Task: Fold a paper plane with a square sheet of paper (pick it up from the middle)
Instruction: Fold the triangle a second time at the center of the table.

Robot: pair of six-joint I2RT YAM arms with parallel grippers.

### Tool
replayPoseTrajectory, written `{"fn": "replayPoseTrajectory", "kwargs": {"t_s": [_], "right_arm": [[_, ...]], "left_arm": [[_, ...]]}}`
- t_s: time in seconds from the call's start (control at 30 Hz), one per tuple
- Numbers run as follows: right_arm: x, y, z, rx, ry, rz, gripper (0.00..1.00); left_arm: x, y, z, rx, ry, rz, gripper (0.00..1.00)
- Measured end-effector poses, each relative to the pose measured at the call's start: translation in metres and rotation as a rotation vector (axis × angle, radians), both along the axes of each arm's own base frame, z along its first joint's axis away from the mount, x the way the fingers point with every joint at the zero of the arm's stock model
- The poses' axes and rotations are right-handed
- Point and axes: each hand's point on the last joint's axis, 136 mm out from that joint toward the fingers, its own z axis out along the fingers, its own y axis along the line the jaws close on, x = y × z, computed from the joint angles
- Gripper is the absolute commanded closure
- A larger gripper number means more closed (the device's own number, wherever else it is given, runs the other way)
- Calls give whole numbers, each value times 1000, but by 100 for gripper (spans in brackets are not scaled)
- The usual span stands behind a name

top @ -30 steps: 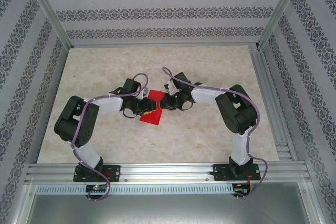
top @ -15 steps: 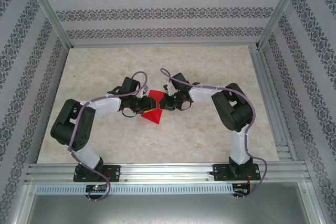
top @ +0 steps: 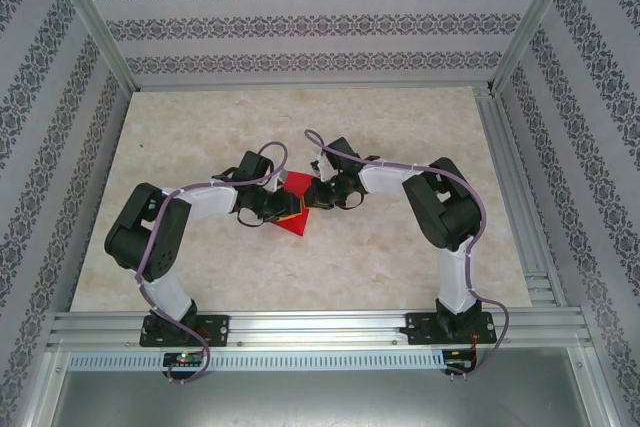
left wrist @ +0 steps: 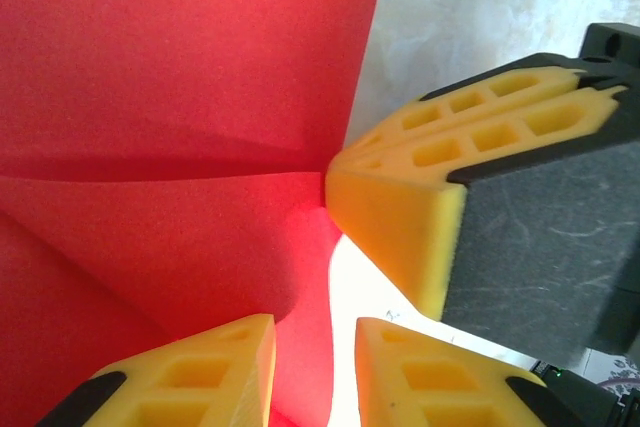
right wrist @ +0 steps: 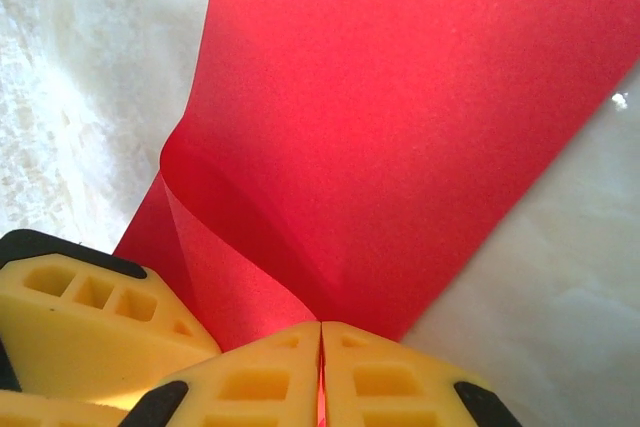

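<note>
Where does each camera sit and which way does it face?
Top external: above, behind the bases, facing down at the table; left arm, right arm.
Left wrist: on the left arm, facing the paper; own jaws at bottom, right jaws beside.
Right wrist: on the right arm, facing the paper; own jaws pinching it.
All share the paper.

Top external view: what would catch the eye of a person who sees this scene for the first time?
The bright red sheet of paper at the middle of the pale table is the one strong colour. The left gripper and right gripper meet over it from either side. The right wrist view shows yellow fingertips pinched shut on its curled edge.
</note>
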Motion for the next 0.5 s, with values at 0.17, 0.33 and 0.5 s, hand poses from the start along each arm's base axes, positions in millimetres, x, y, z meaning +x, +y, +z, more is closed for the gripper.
{"fn": "replayPoseTrajectory", "kwargs": {"t_s": [0.17,0.33,0.5], "right_arm": [[0,0,0,-1,0,0,89],[0,0,-1,-1,1,1,89],[-4,1,-7,-12,13,11,89]], "left_arm": [[0,1,-3,7,8,2,73],[0,1,-4,10,7,3,73],[-1,1,-3,6,9,1,72]]}}
